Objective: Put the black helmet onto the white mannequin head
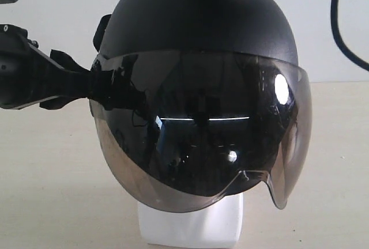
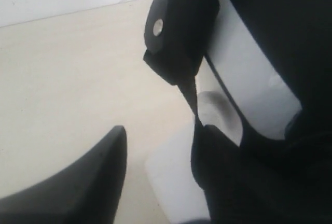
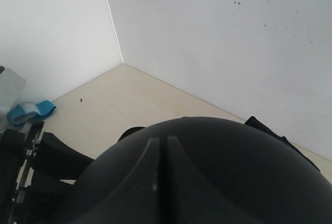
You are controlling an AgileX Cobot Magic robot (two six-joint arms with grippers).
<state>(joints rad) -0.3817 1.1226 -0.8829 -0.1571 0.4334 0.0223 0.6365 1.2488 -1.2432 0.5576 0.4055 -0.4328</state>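
Exterior view: the black helmet (image 1: 202, 36) sits on the white mannequin head (image 1: 193, 226), dome up and opening down. Only the square neck base shows below the visor (image 1: 202, 139). The visor is lowered and faces the camera, so the shell's front-to-back axis runs toward the viewer. The nose notch in the visor's lower rim lies right of the base's centre, which suggests a slight turn toward that side. The head stands on the beige table (image 1: 52, 191), with bare surface on both sides and in front and a white wall (image 1: 52, 7) behind. A black cable (image 1: 345, 27) hangs near the upper right edge, apart from the shell.

The left gripper (image 1: 78, 82) reaches in level from the left and meets the helmet's side at the visor's upper corner.

Left wrist view: one finger (image 2: 88, 182) stands free over the table, touching nothing. It is separated by open space from the helmet's side pivot (image 2: 179, 32) and the white cheek (image 2: 249, 79), so the jaws stand parted. The second finger cannot be told from the dark shell.

Right wrist view: the smooth crown (image 3: 207, 177) fills the foreground below a wall corner, with a blue object (image 3: 32, 111) well apart. The right gripper's closed fingers can be seen over the crown.
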